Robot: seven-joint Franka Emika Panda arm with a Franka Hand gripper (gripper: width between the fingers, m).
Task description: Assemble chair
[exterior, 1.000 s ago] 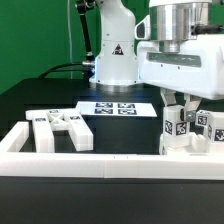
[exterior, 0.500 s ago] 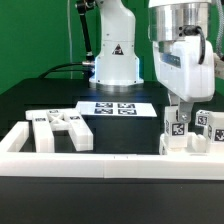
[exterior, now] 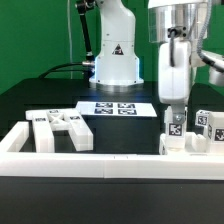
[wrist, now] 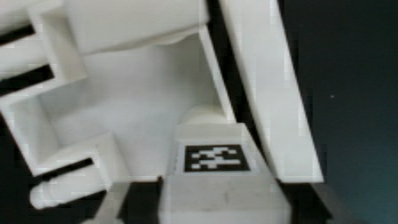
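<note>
My gripper (exterior: pixel 174 112) hangs at the exterior view's right, shut on an upright tagged chair part (exterior: pixel 176 124). That part stands low among other white chair parts (exterior: pixel 203 128) by the corner of the border rails. In the wrist view the held part (wrist: pixel 215 150) shows its tag between the jaws of my gripper (wrist: pixel 215 208), with a larger white chair piece (wrist: pixel 125 95) just beyond it. More tagged chair parts (exterior: pixel 58 130) lie at the exterior view's left.
The marker board (exterior: pixel 115 108) lies flat in front of the arm's base (exterior: pixel 116 60). A long white border rail (exterior: pixel 95 161) runs along the front, with a short one (exterior: pixel 14 140) at the exterior view's left. A long white bar (wrist: pixel 267 80) lies beside the held part.
The wrist has turned about its upright axis, so the gripper body now looks narrow. The held part has stayed at nearly the same spot and still sits in the jaws.
</note>
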